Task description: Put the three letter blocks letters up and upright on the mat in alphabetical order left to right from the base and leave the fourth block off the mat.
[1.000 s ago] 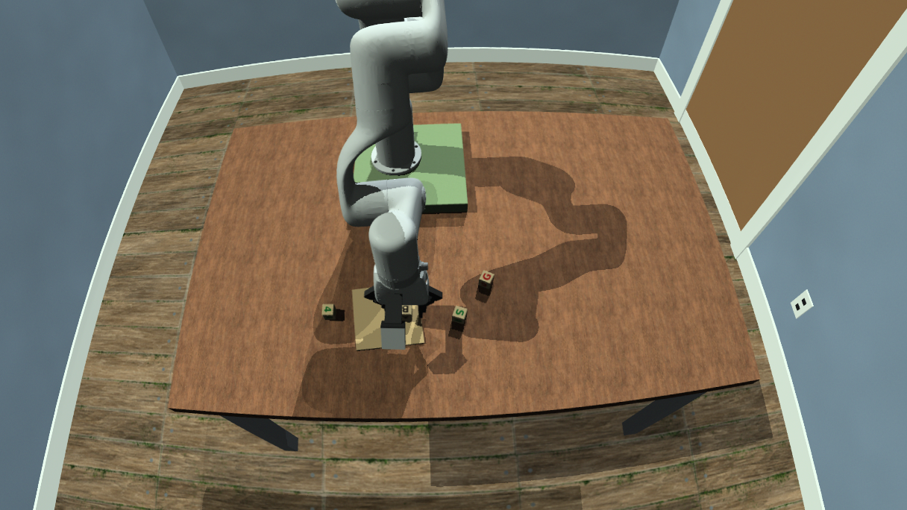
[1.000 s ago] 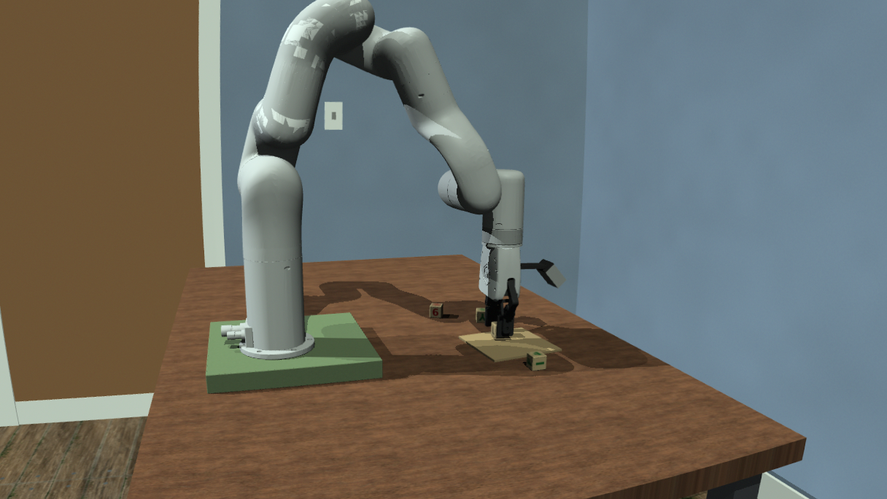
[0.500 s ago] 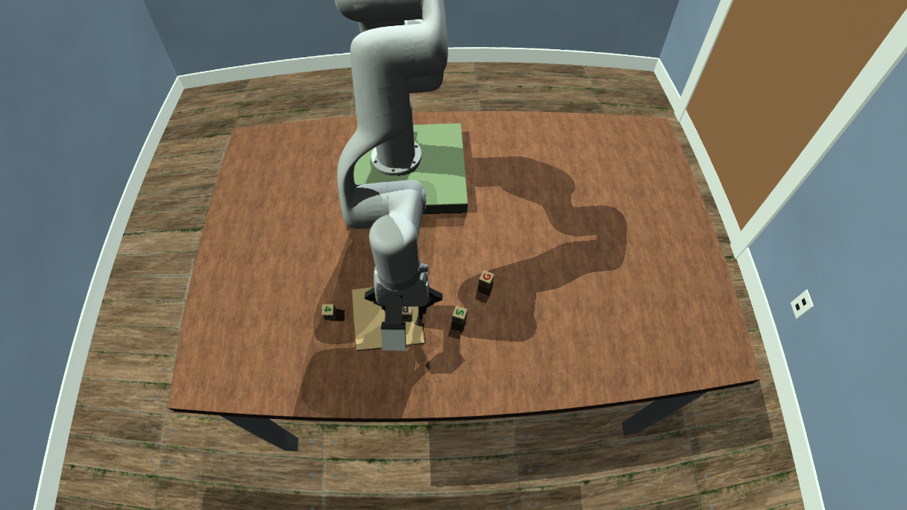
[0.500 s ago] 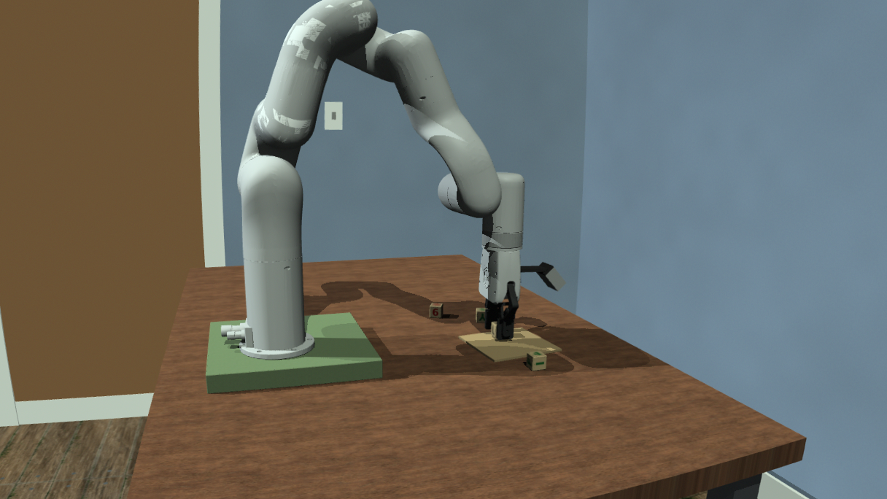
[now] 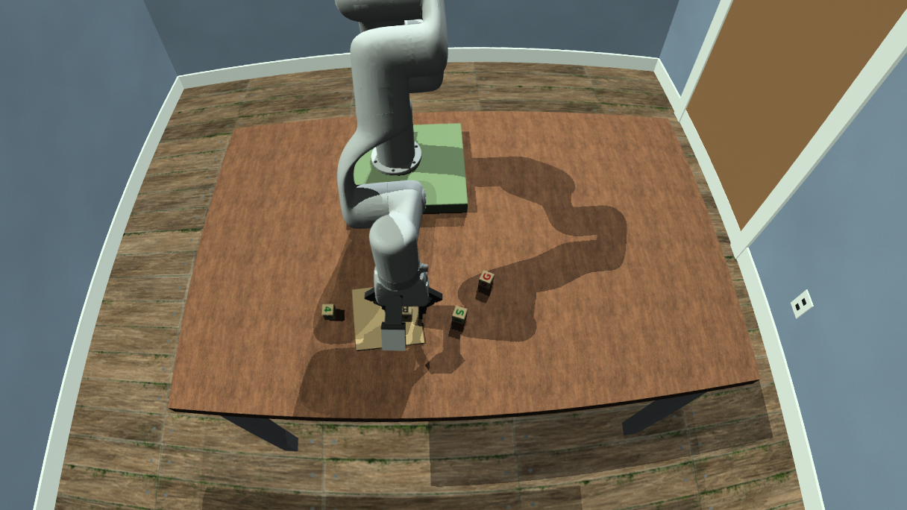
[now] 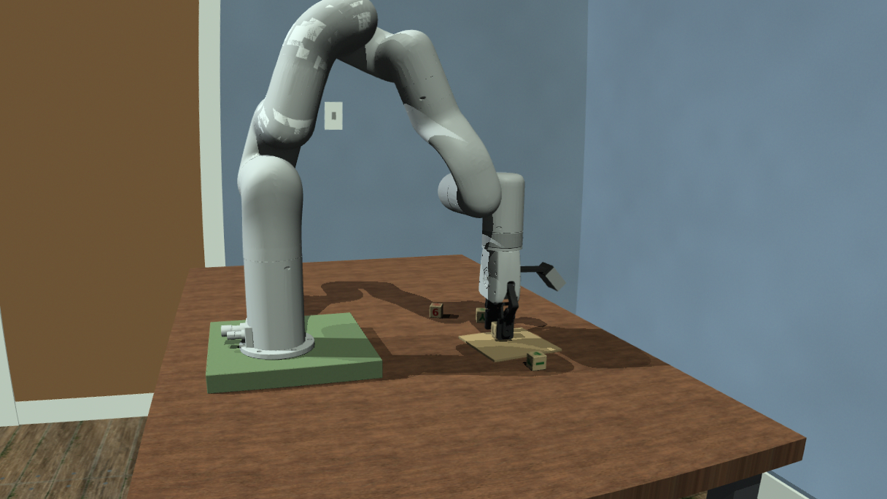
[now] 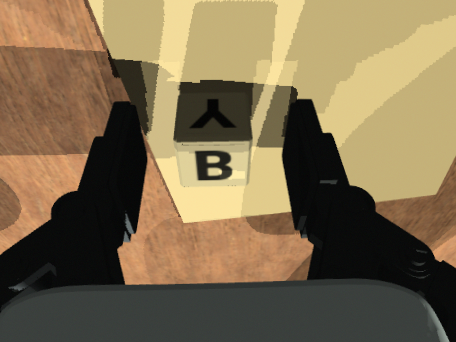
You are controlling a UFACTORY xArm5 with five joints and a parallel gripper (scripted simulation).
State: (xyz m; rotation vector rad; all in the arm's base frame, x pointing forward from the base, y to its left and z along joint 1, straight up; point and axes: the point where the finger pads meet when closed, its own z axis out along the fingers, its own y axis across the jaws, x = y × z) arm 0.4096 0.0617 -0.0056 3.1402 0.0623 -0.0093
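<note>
On the mat (image 5: 371,320) (image 6: 489,351) (image 7: 360,100), black "B" tops the block (image 5: 406,310) (image 6: 494,330) (image 7: 214,163) between the end effector's (image 5: 400,312) (image 6: 501,333) (image 7: 215,112) parted, ungripping fingers
</note>
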